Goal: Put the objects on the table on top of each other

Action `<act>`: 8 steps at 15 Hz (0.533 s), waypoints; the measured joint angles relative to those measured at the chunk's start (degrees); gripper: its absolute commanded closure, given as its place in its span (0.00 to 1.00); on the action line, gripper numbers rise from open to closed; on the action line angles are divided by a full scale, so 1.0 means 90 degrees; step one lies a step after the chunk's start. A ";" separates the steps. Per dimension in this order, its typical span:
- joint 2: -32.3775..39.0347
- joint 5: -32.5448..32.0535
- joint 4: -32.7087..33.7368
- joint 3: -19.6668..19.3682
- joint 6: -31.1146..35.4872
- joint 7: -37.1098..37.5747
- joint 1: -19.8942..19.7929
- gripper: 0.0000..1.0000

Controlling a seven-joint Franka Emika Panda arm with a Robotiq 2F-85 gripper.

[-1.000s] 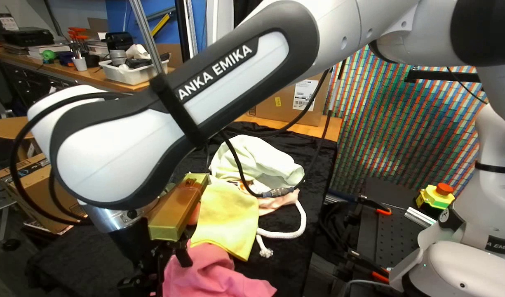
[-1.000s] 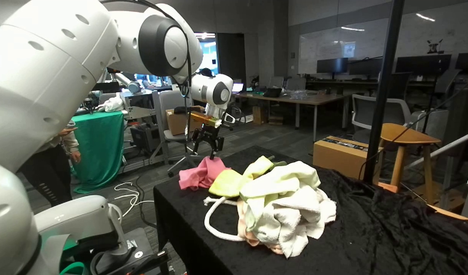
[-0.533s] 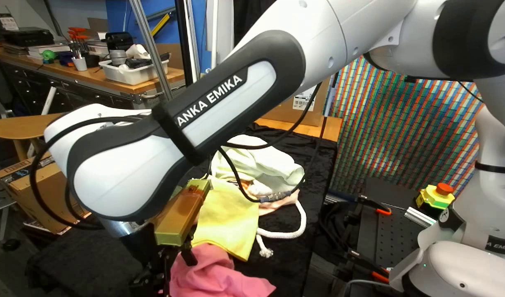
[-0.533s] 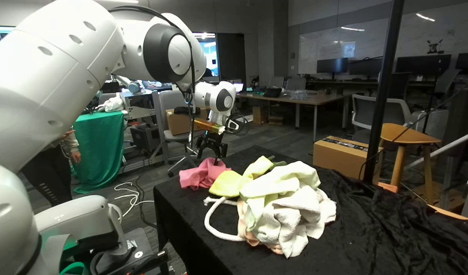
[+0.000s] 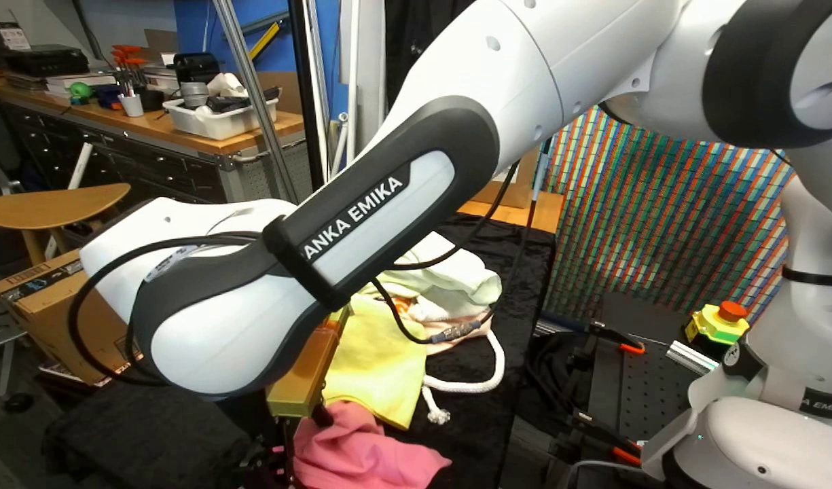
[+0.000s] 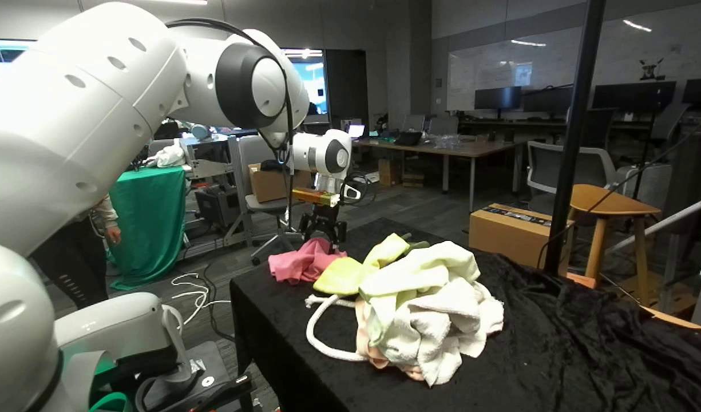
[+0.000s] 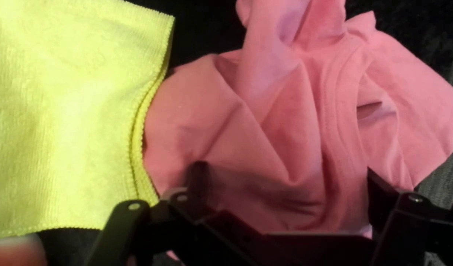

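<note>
A crumpled pink cloth lies near the table's edge in both exterior views (image 5: 378, 451) (image 6: 296, 264) and fills the middle of the wrist view (image 7: 270, 129). A yellow cloth (image 5: 382, 360) lies beside it; it also shows at the left of the wrist view (image 7: 63, 111). A pile of pale green and white cloths (image 6: 436, 303) lies beyond the yellow one, with a peach cloth under it. My gripper (image 7: 285, 181) is open, low over the pink cloth, its fingers spread with pink fabric between them. Whether the fingertips touch the fabric I cannot tell.
A white rope (image 6: 321, 343) loops out from the pile onto the black-covered table (image 6: 556, 349). A black pole (image 6: 573, 143) stands beside the table. A cardboard box (image 6: 510, 237) and a wooden stool (image 6: 613, 200) stand past the table. A black cable hangs from the arm.
My gripper has come down onto the pink cloth, moving rightward in both exterior views. The pink cloth's edge has shifted slightly. The other cloths have not moved.
</note>
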 measured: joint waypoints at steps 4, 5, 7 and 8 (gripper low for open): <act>0.0001 -0.0097 0.0003 -0.0039 0.0000 0.0044 0.0022 0.65; 0.0001 -0.0108 0.0006 -0.0047 0.0000 0.0049 0.0022 0.73; 0.0001 -0.0121 0.0013 -0.0066 0.0000 0.0053 0.0021 0.87; 0.0000 -0.0121 0.0023 -0.0075 0.0000 0.0054 0.0018 0.95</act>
